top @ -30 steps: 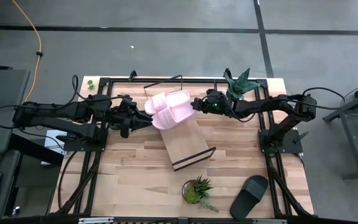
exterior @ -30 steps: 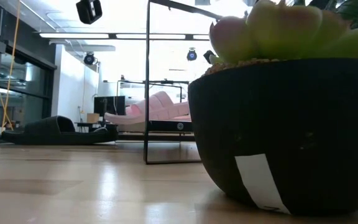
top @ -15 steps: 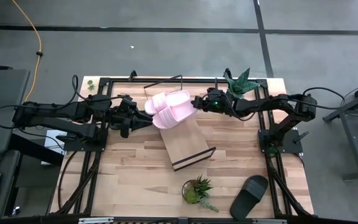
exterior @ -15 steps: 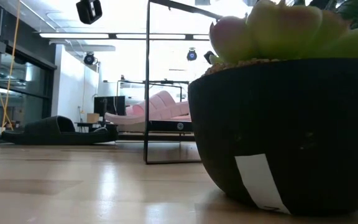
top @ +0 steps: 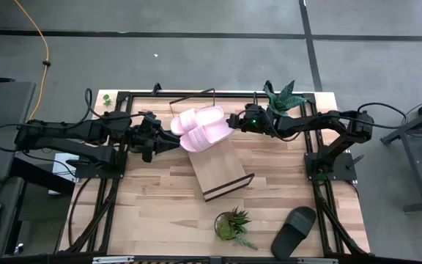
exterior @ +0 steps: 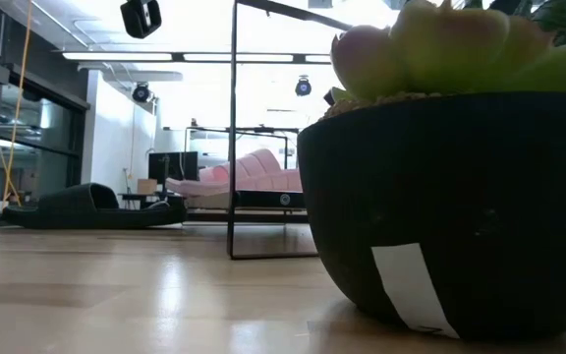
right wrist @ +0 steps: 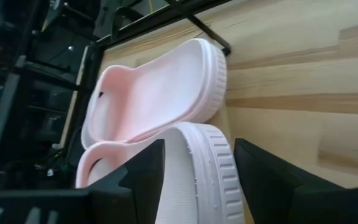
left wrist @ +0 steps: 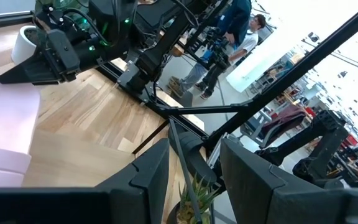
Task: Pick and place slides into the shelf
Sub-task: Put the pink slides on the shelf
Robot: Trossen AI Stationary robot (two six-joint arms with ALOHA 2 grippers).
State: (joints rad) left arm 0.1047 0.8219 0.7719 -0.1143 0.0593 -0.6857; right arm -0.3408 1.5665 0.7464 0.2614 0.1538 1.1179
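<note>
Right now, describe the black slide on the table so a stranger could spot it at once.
Start at the butcher-block table in the high view and go to the corner on the right arm's side, nearest the viewer. The black slide lies there alone, just beyond the small potted plant. It is the only dark sandal there; the two pink slides sit on the shelf.

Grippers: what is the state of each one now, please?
Left gripper: open, empty, beside the pink slides.
Right gripper: open, around the edge of one pink slide.
</note>
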